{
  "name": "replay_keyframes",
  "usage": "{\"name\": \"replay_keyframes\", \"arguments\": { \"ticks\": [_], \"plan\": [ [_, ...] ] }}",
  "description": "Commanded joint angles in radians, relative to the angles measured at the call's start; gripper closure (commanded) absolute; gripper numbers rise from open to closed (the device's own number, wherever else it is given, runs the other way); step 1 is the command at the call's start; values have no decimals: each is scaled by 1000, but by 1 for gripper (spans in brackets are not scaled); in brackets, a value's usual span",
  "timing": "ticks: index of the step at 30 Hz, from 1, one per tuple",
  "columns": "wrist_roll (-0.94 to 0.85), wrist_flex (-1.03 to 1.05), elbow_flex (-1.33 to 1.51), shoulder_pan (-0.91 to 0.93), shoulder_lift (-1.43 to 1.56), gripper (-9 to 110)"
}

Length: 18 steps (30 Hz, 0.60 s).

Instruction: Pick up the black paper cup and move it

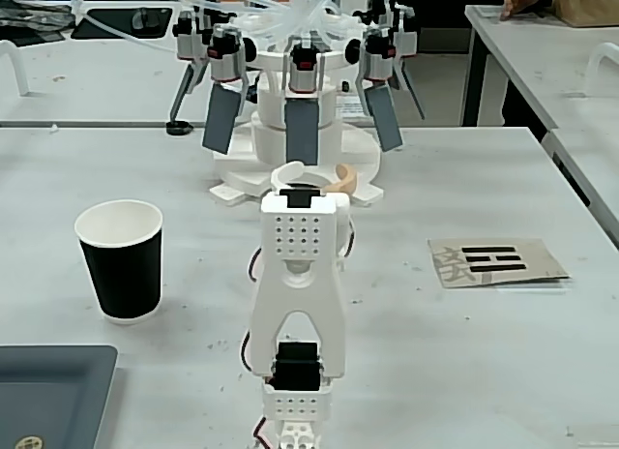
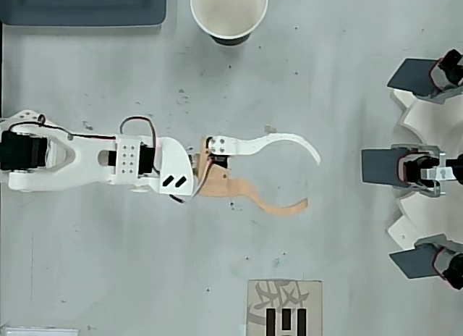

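Grey speckled bench (image 2: 340,278), lightly scuffed, under a white arm (image 2: 87,158) stretched flat across it in the overhead view. More pale tables behind in the fixed view, one with a brown paper bag (image 1: 588,4) at the far right. White multi-armed machine (image 1: 300,101) with grey paddles at the bench's far end, clear tubes arching above it. Dark grey tray (image 1: 48,391) at the near left corner in the fixed view. Printed paper card (image 1: 495,261) with black bars lying flat to the right.

Black paper cup (image 1: 120,260): upright, tapered, ribbed black wall, white rolled rim, white and empty inside (image 2: 228,12).

Gripper (image 2: 311,182): spread wide, one white curved finger, one tan curved finger, nothing between them. Cup well apart from it, off to the left in the fixed view, toward the top edge in the overhead view, beside the tray.
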Motion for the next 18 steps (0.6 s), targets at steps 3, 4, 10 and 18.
{"name": "replay_keyframes", "arguments": {
  "ticks": [3, 4, 10, 18],
  "plan": [
    [38, -120, 78, 18, 91, 90],
    [46, -147, 103, 18, 97, 90],
    [77, -308, 279, 18, 127, 89],
    [75, -360, 463, 17, 232, 87]
  ]
}}
